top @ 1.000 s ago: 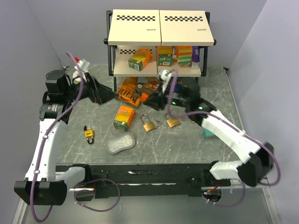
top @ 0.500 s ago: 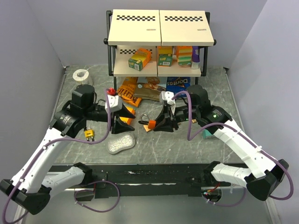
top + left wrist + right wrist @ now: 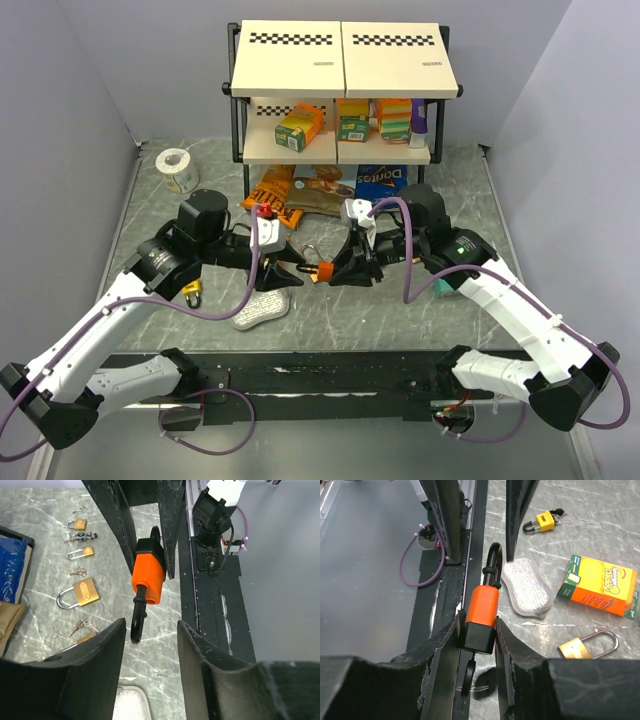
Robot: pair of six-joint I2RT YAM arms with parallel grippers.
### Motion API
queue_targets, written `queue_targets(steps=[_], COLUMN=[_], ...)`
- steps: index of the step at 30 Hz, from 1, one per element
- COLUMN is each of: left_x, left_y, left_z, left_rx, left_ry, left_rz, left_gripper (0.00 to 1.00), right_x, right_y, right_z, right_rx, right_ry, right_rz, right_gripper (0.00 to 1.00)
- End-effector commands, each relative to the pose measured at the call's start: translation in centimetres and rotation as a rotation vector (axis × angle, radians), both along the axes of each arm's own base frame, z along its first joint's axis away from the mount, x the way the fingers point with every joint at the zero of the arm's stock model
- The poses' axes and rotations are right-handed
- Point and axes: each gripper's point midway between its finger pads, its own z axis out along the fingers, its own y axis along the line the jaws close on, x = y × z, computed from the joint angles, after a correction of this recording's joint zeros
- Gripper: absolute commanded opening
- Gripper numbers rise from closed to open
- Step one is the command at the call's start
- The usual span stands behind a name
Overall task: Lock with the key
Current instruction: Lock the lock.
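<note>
An orange padlock point(image 3: 484, 611) with a black base hangs above the table, with my right gripper point(image 3: 477, 625) shut on its base. A key point(image 3: 469, 677) sticks out of the base, toward the wrist. The black shackle point(image 3: 493, 562) points away toward my left arm. In the left wrist view the padlock point(image 3: 148, 575) faces me, and the shackle's point(image 3: 136, 622) end reaches in between the tips of my left gripper point(image 3: 151, 626). That gripper is open and touches nothing. From above, both grippers meet at the padlock point(image 3: 322, 270) mid-table.
Brass padlocks point(image 3: 82, 592) and loose keys point(image 3: 82, 626) lie on the marble table. A yellow padlock point(image 3: 190, 292), a white scrub pad point(image 3: 260, 308), an orange box point(image 3: 600, 585), chip bags point(image 3: 300, 190), a tape roll point(image 3: 177, 165) and a stocked shelf point(image 3: 340, 90) surround the grippers.
My left gripper came forward and a little right from beside the chip bags to the table's middle and its jaws narrowed. My right gripper came forward from near the chip bags, holding the orange padlock.
</note>
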Motion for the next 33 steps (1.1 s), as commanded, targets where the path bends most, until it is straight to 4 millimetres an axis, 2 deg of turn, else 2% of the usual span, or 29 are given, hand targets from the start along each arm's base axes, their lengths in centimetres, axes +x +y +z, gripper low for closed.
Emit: queue_targets(steps=[1,5,9,14,20,26,33], left_x=[0.4,0.3,0.0,-0.5,-0.9,-1.3,-1.9], left_y=[-0.7,-0.6,-0.5,-0.5,-0.7,-0.9,-1.4], left_z=[0.0,-0.6,-0.9,-1.3,-1.3,-0.9,0.2], left_rx=[-0.007,0.004,0.017,0.031,0.034,0.025,-0.008], left_ry=[-0.026,-0.022,-0.013,0.012,0.040,0.067,0.116], left_rz=[0.008,0.004,-0.011,-0.038,-0.063,-0.084,-0.112], left_gripper=[0.49,0.42,0.28,0.25,0.17,0.01,0.01], right_x=[-1.1,-1.2,-1.1,-1.0,-0.9,-0.5,-0.2], right_y=[0.3,0.2,0.2,0.2,0.2,0.4,1.0], right_z=[3.7,3.5,3.6,3.5,3.6,3.4,3.2], right_rx=[0.100,0.096,0.105,0.106,0.110,0.105,0.108], right_ry=[-0.098,-0.094,-0.107,-0.113,-0.131,-0.166,-0.225], right_rz=[0.060,0.058,0.050,0.052,0.051,0.040,0.042], right_gripper=[0.00,0.00,0.00,0.00,0.00,0.00,0.00])
